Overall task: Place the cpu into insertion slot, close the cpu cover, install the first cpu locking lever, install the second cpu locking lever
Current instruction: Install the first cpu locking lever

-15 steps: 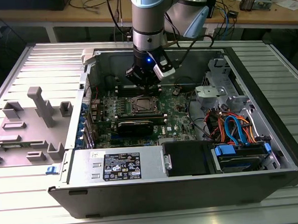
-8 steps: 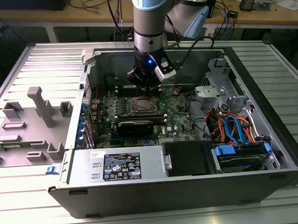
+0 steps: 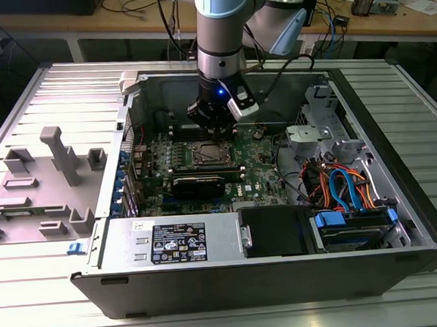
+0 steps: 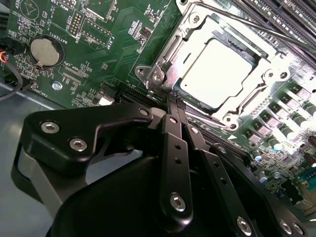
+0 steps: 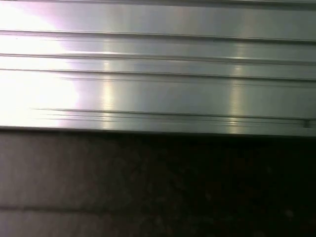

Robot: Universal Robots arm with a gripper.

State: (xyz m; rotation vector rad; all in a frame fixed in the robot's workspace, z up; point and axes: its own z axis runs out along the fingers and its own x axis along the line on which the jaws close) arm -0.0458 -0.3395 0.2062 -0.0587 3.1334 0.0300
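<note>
While the arm (image 3: 218,24) reaches down into the open case (image 3: 282,263), the gripper (image 3: 215,131) hangs just above the green board (image 3: 259,177), close to the slot. The case lies on a ribbed metal tabletop (image 3: 35,305), and a grey plastic holder (image 3: 47,180) rests on the tabletop at the exterior view's left.

In the second wrist view the gripper (image 4: 173,104) has its two black fingers (image 4: 174,143) pressed together, with almost no gap at the tips. The tips are just beside one corner of the slot (image 4: 153,74), near a screw in the silvery edge. Whether they pinch something thin there I cannot tell, because the tips hide that place.

The cpu (image 4: 217,74) sits flat in the slot, its silver top very bright. The cover (image 4: 245,103) lies down around it, so the cpu shows through the square window. A thin wire lever (image 4: 247,22) runs along the side of the cover away from the gripper; it seems to stand raised, but its end is cut off. A round battery (image 4: 44,52) sits on the board, well apart from the slot.

The first wrist view shows a ribbed metal surface (image 5: 158,74).
</note>
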